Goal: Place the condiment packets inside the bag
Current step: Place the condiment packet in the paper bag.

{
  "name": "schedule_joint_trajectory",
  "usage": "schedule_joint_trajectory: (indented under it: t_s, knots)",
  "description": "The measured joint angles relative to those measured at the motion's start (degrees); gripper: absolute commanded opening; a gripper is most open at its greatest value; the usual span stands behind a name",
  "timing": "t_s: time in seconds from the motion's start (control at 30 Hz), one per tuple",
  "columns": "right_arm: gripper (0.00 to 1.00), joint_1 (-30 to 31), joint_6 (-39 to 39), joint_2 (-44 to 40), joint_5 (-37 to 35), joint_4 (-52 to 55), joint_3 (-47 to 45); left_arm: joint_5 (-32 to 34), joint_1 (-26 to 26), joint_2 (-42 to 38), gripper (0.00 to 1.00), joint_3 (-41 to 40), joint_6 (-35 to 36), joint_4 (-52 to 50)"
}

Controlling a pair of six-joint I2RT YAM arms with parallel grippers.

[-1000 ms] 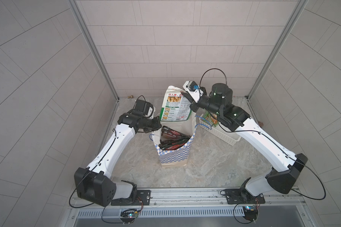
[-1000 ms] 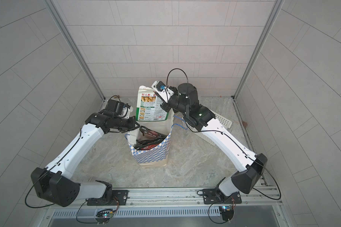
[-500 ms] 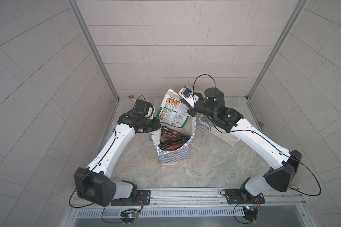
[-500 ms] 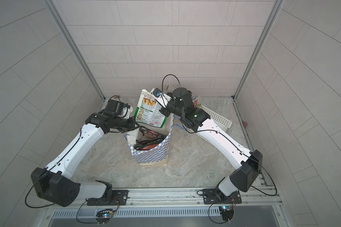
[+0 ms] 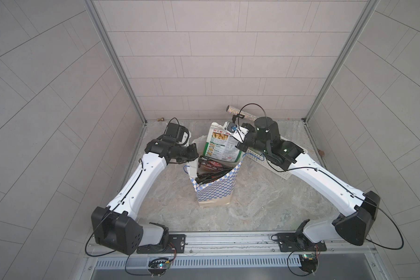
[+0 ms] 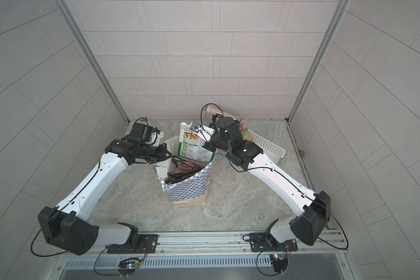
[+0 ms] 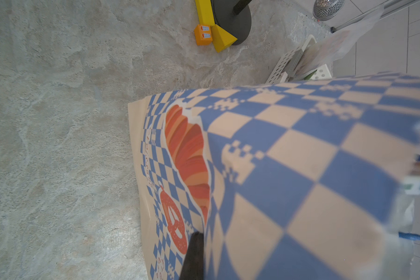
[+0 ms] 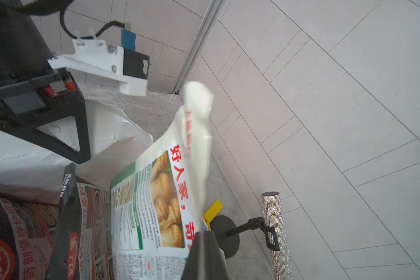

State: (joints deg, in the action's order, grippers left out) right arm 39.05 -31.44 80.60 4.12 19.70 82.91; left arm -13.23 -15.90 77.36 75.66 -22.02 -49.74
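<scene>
Centre frame: right gripper point(image 5: 238, 145) clamps green packet point(image 5: 220, 145) over bag point(image 5: 216, 191); left gripper point(image 5: 193, 155) pinches its rim. Risk: it snags on dark packets point(image 5: 211, 166) inside (crowded).

You can read the red characters 好人家 on the white-and-green glossy packet point(image 8: 143, 194). Lettering on the dark red-brown packet point(image 8: 83, 218) and around the orange round logo point(image 7: 184, 155) of the blue-and-white checked paper bag point(image 7: 301, 169) is too blurred to read.
</scene>
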Motion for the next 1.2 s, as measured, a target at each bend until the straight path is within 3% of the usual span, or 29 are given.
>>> schedule_joint_trajectory:
  t_s: [0.17,0.57,0.97,1.03,1.13,1.2]
  knots:
    - [0.00,-1.8,-1.4,-0.9,2.1,-0.5,-0.1,-0.3,0.0,0.0,0.00,0.0,0.0,0.0]
    - [0.00,2.0,-5.4,0.7,19.1,3.1,-3.6,-0.2,0.0,0.0,0.00,0.0,0.0,0.0]
    - [0.01,4.5,-8.6,7.5,20.0,13.0,1.7,0.0,0.0,0.0,0.00,0.0,0.0,-0.1]
    - [0.07,4.9,-8.4,8.2,18.9,13.2,1.7,0.0,0.0,0.0,0.00,0.0,0.0,0.0]
    - [0.27,5.0,-6.4,8.7,16.4,13.0,1.7,0.0,0.0,0.0,0.00,0.0,0.0,0.0]
    - [0.34,5.0,-5.2,8.7,14.7,12.8,2.4,0.0,0.0,0.0,0.00,0.0,0.0,0.0]
